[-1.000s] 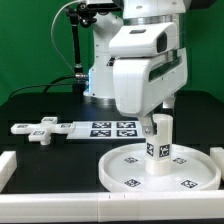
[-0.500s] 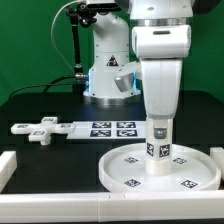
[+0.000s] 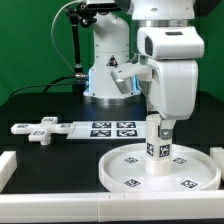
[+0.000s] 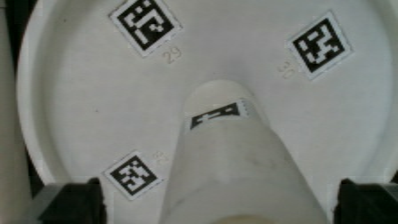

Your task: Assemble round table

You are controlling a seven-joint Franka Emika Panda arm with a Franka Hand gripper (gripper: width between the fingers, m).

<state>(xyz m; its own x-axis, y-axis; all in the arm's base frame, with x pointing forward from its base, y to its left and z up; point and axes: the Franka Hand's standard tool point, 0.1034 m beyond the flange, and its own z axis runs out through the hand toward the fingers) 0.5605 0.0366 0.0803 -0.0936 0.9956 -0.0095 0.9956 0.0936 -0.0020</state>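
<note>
Leg (image 3: pixel 158 148) stands upright on the round disc (image 3: pixel 122 166), roughly at its centre. The jaws straddle the leg's top end from above. In the wrist view the leg nearly fills the gap, but the jaws are open, not clamped on it. Cross foot piece (image 3: pixel 38 130) lies on the desk (image 3: pixel 40 105), well apart toward the exterior view's left, just beside the marker board (image 3: pixel 110 128).

On my wrist feed the leg (image 4: pixel 228 150) fills the centre of the frame, standing on the round disc (image 4: pixel 89 110), with a small marker (image 4: pixel 215 114) on its side. My gripper (image 4: pixel 222 200) straddles it, dark fingertips (image 4: pixel 80 197) clear of either flank. Three square markers (image 4: pixel 150 22) on the disc surround the leg.
</note>
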